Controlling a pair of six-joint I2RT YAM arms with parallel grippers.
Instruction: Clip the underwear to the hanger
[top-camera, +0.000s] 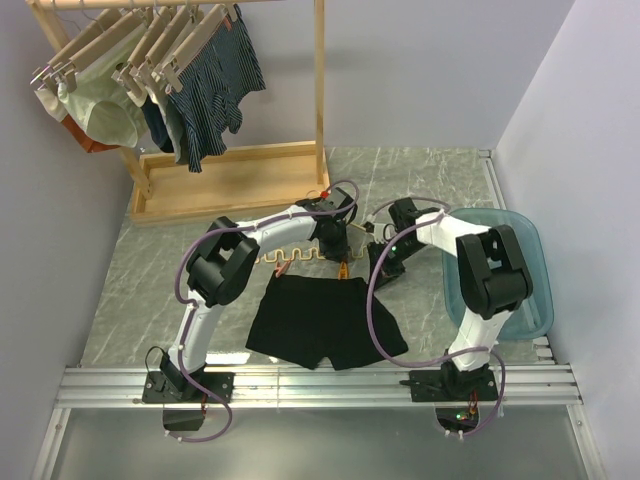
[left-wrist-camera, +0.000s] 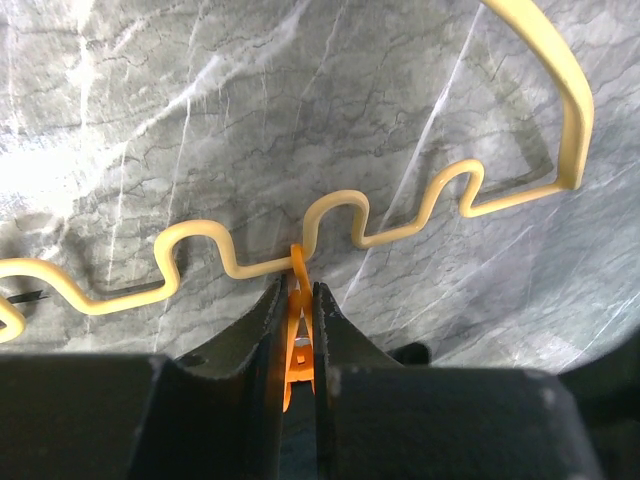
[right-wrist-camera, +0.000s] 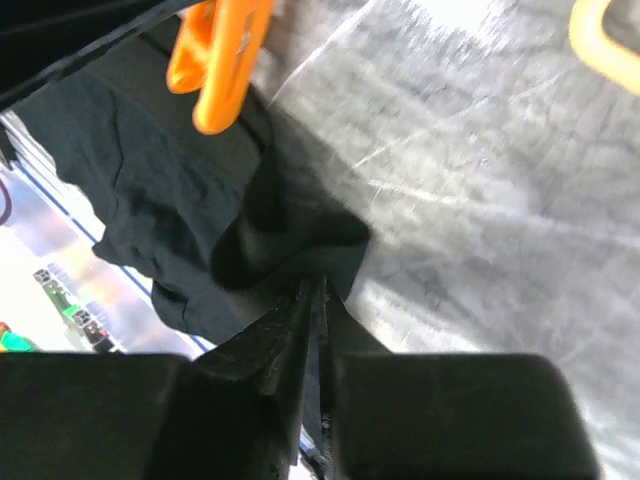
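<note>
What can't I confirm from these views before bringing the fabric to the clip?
1. Top view: hook of the hanger, hidden among the two wrists.
2. Left wrist: lower half of the orange clip, buried between the fingers of the left gripper.
3. Right wrist: how much underwear the right gripper pinches, hidden between its shut fingers; clip top cut off by the upper edge.

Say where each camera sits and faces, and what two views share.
Top external: above, behind the bases, looking down on grey marbled table, left arm, right arm, black boxer briefs, thin yellow hanger.
Left wrist: along left gripper, shut on orange clip, toward the hanger.
Right wrist: along right gripper pinching the briefs.
Shared: both wrist views show an orange clip.
</note>
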